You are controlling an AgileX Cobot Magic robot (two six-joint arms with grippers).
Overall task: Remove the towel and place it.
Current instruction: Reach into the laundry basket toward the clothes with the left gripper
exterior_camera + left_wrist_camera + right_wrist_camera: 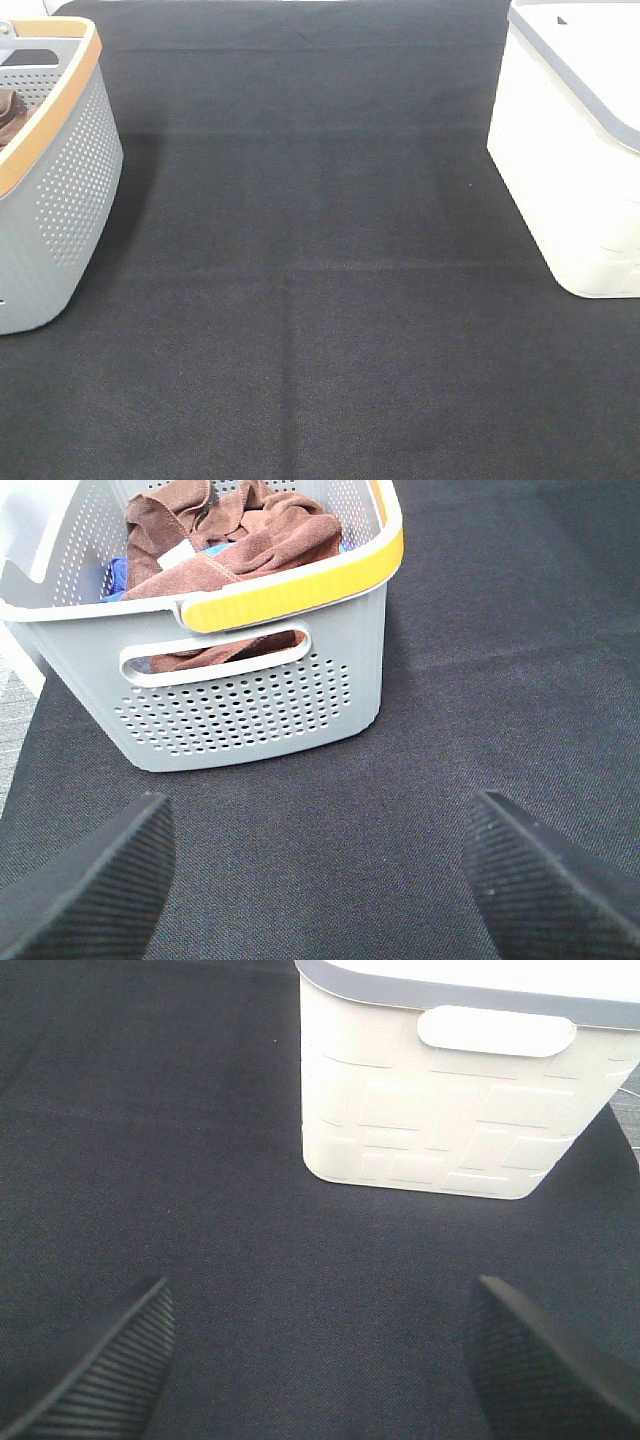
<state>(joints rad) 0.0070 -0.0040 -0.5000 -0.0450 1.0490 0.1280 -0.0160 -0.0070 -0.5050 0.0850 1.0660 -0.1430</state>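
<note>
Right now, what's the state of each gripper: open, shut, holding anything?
Left gripper: open, holding nothing, facing the grey basket.
Right gripper: open, holding nothing, facing the white bin.

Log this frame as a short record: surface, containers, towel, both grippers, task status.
surface: black mat
left side: grey basket, perforated, yellow-orange rim
right side: white bin, grey rim
towel: bunched inside the grey basket, white tag showing, blue item beside it
left gripper: open, fingers apart, empty, short of the grey basket
right gripper: open, empty, facing the white bin
task status: towel not yet removed
</note>
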